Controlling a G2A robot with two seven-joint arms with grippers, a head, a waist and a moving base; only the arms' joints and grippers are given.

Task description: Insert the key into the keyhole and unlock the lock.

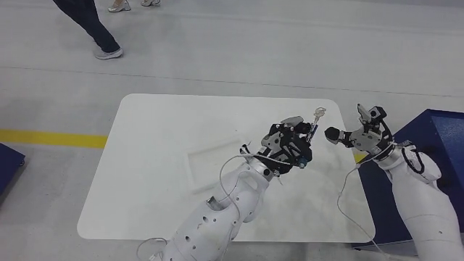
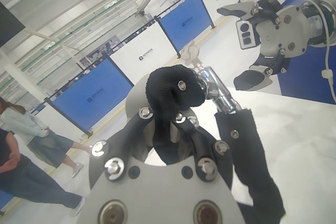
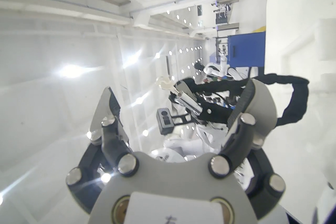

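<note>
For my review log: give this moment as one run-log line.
left hand: shut on lock | key: sticking out of lock's end | right hand: open, near key, not touching

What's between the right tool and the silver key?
Nothing: the left wrist view shows a bare gap between the right tool and the silver key.

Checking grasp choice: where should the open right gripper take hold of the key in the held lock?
Grip the key by its flat bow, the part clear of the chrome lock clamped in the left gripper. The right gripper, jaws open, probably best comes at the bow's free end, closing across its flat faces.
</note>
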